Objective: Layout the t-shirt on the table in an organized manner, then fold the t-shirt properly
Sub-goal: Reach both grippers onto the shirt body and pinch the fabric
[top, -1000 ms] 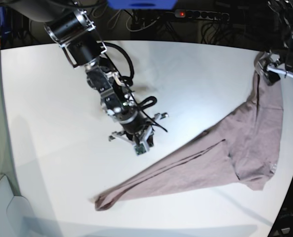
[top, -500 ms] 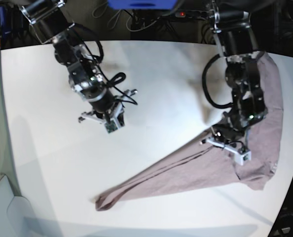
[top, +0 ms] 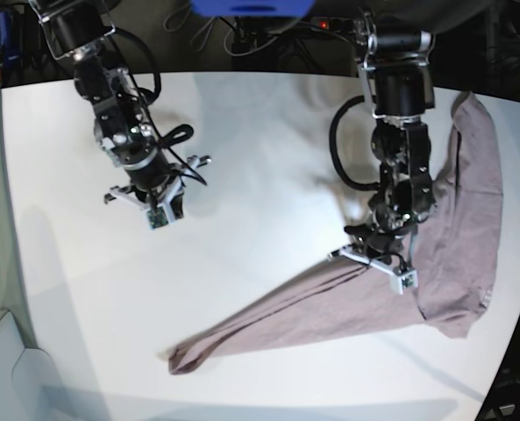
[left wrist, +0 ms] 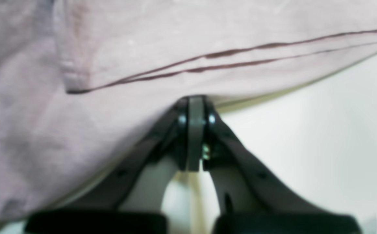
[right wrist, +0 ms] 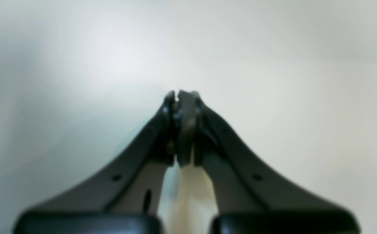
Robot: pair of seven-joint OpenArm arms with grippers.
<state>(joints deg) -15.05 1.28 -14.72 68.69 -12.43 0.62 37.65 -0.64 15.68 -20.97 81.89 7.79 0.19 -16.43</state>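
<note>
Mauve shirt lay crumpled at table's 4 o'clock, left gripper pinched shut on its edge, right gripper closed w/ nothing, over bare table at 10 o'clock.

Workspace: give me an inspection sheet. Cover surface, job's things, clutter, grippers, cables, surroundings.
Surface: white table, curved far edge, bare apart from the shirt.
Job's things: mauve t-shirt bunched into a long diagonal strip from the far right toward the near middle; not laid flat, not folded.
Clutter: nothing seen.
Grippers: left gripper has jaws shut at the shirt's edge; whether cloth is pinched is unclear. Right gripper has jaws shut, holds nothing, over bare table.
Cables: black cables loop along both arms; more hang behind the table.
Surroundings: dark background, a blue object at the top, a power strip beside it.
</note>
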